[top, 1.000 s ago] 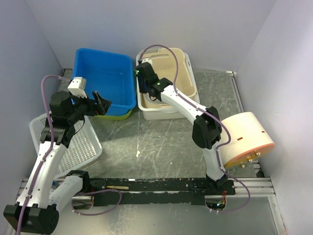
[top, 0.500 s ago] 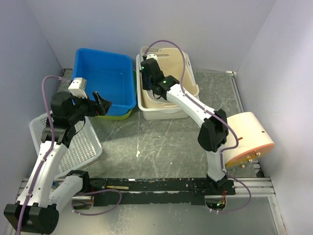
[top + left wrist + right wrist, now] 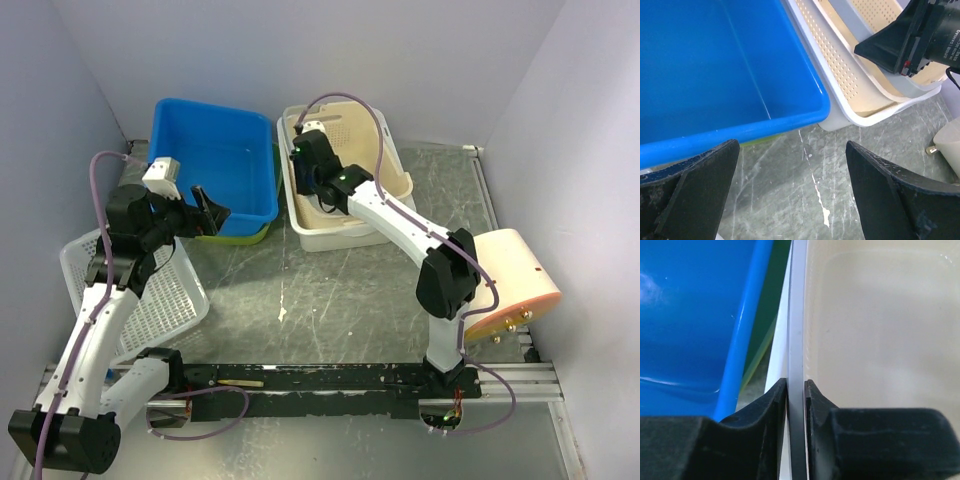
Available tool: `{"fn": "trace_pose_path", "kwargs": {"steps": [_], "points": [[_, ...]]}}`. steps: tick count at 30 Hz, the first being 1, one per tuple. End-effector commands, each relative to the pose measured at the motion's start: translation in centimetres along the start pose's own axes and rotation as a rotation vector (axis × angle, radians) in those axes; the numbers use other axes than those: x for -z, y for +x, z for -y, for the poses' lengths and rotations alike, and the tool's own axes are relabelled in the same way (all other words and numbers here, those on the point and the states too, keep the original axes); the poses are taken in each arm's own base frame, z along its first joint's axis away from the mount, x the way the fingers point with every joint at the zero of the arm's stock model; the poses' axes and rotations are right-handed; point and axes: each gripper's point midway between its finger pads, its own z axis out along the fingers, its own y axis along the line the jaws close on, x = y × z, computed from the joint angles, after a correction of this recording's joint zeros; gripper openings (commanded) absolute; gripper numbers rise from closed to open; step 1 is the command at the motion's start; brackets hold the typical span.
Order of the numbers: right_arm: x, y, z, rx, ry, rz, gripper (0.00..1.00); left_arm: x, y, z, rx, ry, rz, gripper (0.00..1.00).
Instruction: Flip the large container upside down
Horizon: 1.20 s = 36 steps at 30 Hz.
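Grey marbled tabletop [image 3: 330,290] carried the whole scene, walled in pale lilac. The right gripper [image 3: 796,385] was pinched shut on the thin left rim of the container nested inside the large white one [image 3: 345,235], one finger inside the wall and one outside. The rest of the inner container lay to that gripper's right, and the blue tub [image 3: 215,165] stood just to its left. The left gripper [image 3: 790,150] hung with its jaws wide apart and nothing between them. The blue tub's near corner was just ahead of it, the white container beyond. By my reading only the grasp was done. The container sat mouth up, so the lift and the full roll onto its rim remained.
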Motion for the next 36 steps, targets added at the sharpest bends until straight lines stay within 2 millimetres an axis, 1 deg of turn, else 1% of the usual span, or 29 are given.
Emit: {"fn": "trace_pose_path", "kwargs": {"steps": [1, 3, 6, 8, 13, 16, 19, 23, 25, 27, 28, 29, 33, 36], "points": [[0.7, -1.3, -0.4, 0.05, -0.004, 0.045, 0.25, 0.2, -0.7, 0.8, -0.023, 0.033, -0.018, 0.99], [0.5, -0.9, -0.3, 0.06, 0.005, 0.035, 0.36, 0.2, -0.6, 0.7, -0.024, 0.028, -0.021, 0.99], [0.3, -0.7, -0.3, 0.086, 0.021, 0.027, 0.54, 0.4, -0.7, 0.7, -0.026, 0.027, -0.007, 0.99], [0.2, -0.7, -0.3, 0.111, 0.028, 0.023, 0.62, 0.4, -0.7, 0.7, -0.027, 0.024, -0.002, 0.99], [0.5, -0.6, 0.3, 0.167, 0.069, 0.029, 0.61, 0.5, -0.6, 0.6, -0.028, 0.022, -0.009, 0.99], [0.5, -0.2, 0.5, 0.193, 0.07, 0.025, 0.61, 0.4, -0.3, 0.5, -0.025, 0.018, -0.015, 0.99], [-0.2, 0.7, 0.4, 0.223, 0.067, -0.009, 0.62, 0.5, -0.1, 0.2, -0.017, 0.006, -0.012, 0.99], [-1.6, 2.3, 0.5, 0.239, 0.083, -0.062, 0.65, 0.7, -0.3, 0.3, -0.013, 0.0, 0.005, 0.99], [-2.2, 3.1, 0.6, 0.243, 0.091, -0.08, 0.64, 0.9, -0.3, 0.3, -0.011, 0.002, 0.01, 0.99], [-2.2, 3.1, 0.4, 0.245, 0.08, -0.083, 0.61, 0.9, -0.2, 0.4, -0.012, 0.006, 0.004, 0.99], [-3.0, 4.1, 0.2, 0.253, 0.071, -0.108, 0.58, 1.0, -0.1, 0.5, -0.012, 0.009, 0.0, 0.99], [-3.2, 4.3, 0.0, 0.25, 0.061, -0.117, 0.54, 0.9, 0.0, 0.5, -0.014, 0.011, -0.007, 0.99], [-3.6, 4.6, -0.2, 0.246, 0.059, -0.127, 0.36, 0.9, 0.3, 0.5, -0.021, 0.013, -0.033, 0.99], [-3.8, 4.7, -0.5, 0.26, 0.042, -0.137, 0.31, 0.9, 0.3, 0.6, -0.019, 0.021, -0.032, 0.99]]}}
